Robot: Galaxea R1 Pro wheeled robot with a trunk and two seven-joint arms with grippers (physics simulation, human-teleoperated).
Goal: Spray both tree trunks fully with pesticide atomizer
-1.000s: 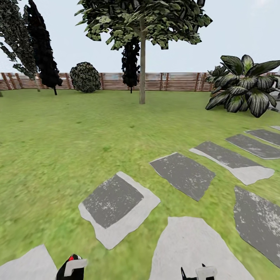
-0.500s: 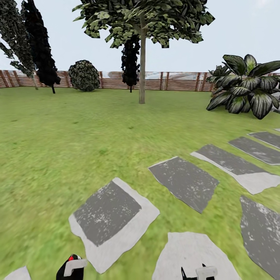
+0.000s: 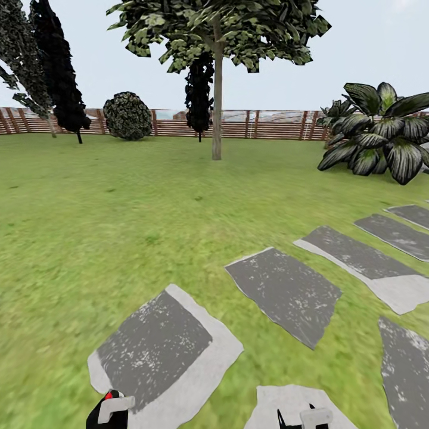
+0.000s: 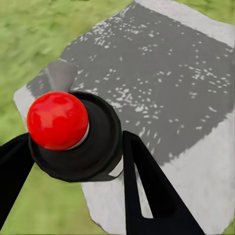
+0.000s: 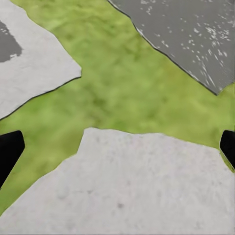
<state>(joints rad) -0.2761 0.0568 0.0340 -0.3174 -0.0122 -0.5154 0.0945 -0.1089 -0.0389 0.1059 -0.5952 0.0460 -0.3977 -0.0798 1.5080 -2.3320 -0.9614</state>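
The pesticide atomizer [image 4: 58, 120] is a black round body with a red ball top, and my left gripper [image 4: 73, 142] is shut on it, one black finger on each side. Its red tip [image 3: 109, 395] also peeks up at the head view's lower edge, over a grey paving slab [image 3: 155, 345]. My right gripper [image 5: 117, 149] is open and holds nothing, hanging over pale paving and grass. Far ahead across the lawn stands one tree with a straight bare trunk [image 3: 217, 107] and a mottled green-and-white crown [image 3: 220, 30].
Several grey paving slabs [image 3: 286, 289] run off to the right through the green lawn [image 3: 107, 208]. A brown slat fence [image 3: 262, 125] closes the far side. A big broad-leaved plant [image 3: 381, 134] stands at the right, with dark conifers [image 3: 56, 65] and a round bush [image 3: 128, 116] at the left.
The whole view has shifted: the slabs have slid down toward me and the tree looks slightly nearer, so the camera moved forward. Both grippers hold the same pose.
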